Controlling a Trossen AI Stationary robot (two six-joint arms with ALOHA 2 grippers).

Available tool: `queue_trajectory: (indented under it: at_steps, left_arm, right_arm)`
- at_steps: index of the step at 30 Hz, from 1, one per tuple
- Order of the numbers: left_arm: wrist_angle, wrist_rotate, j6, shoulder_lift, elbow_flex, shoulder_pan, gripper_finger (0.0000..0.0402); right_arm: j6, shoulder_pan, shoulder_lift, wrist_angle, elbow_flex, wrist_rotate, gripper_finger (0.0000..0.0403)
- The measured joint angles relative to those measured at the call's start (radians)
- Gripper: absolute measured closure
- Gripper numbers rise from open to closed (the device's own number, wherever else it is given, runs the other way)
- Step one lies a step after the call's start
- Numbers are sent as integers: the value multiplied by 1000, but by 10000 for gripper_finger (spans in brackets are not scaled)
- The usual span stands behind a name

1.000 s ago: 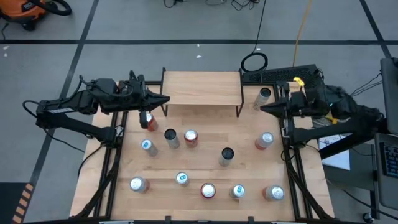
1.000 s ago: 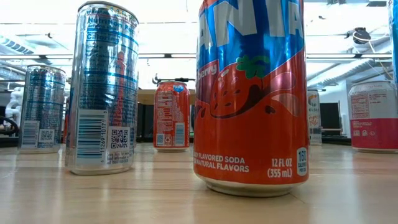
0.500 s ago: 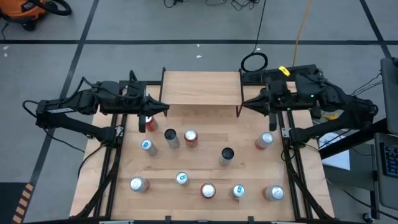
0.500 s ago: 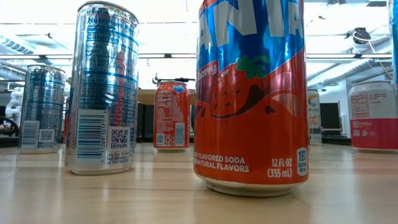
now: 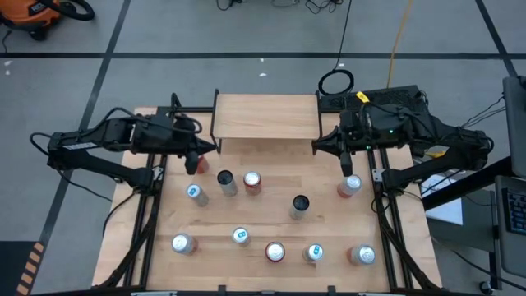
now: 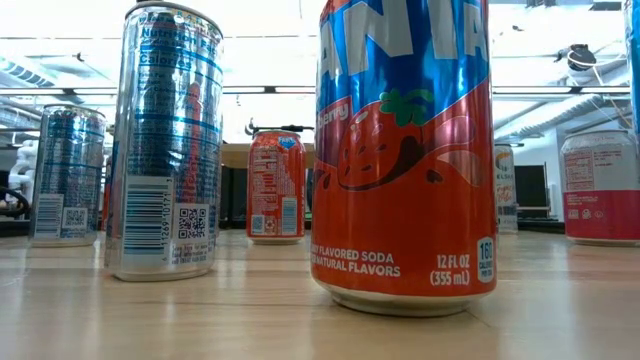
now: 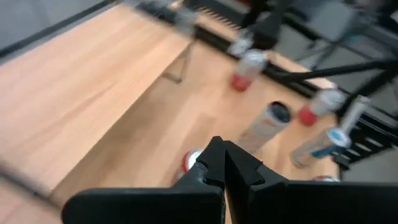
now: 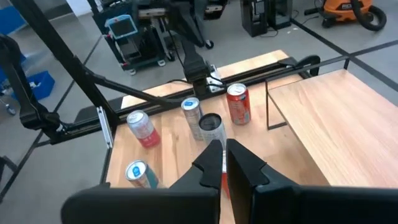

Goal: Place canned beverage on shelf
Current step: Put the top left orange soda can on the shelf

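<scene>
Cans all stand on the table beside the shelf, whose top is bare. Both the left gripper and right gripper, near its front corners, are pinched closed and carry nothing.

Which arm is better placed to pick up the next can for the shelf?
Probably left: the left gripper, shut, is close to the dark can; the right gripper, also shut, has no can as near.
</scene>
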Motion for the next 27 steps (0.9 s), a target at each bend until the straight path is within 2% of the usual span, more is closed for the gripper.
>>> queue_trajectory:
  at_steps: [3,9,14,21,27]
  left_arm:
    - [-105,-32,-92,6,0,9,402]
    - [-300,-34,-278,15,-1,45,402]
    - [-413,-33,-359,15,-1,87,394]
    - [-545,35,-399,23,-14,203,330]
    - [-543,102,-394,32,-64,285,260]
  right_arm:
    - [16,0,2,0,0,1,403]
    - [51,0,1,-11,0,33,403]
    - [59,0,1,-61,0,62,403]
    - [97,0,1,-116,0,117,403]
    - [111,0,1,-116,0,116,403]
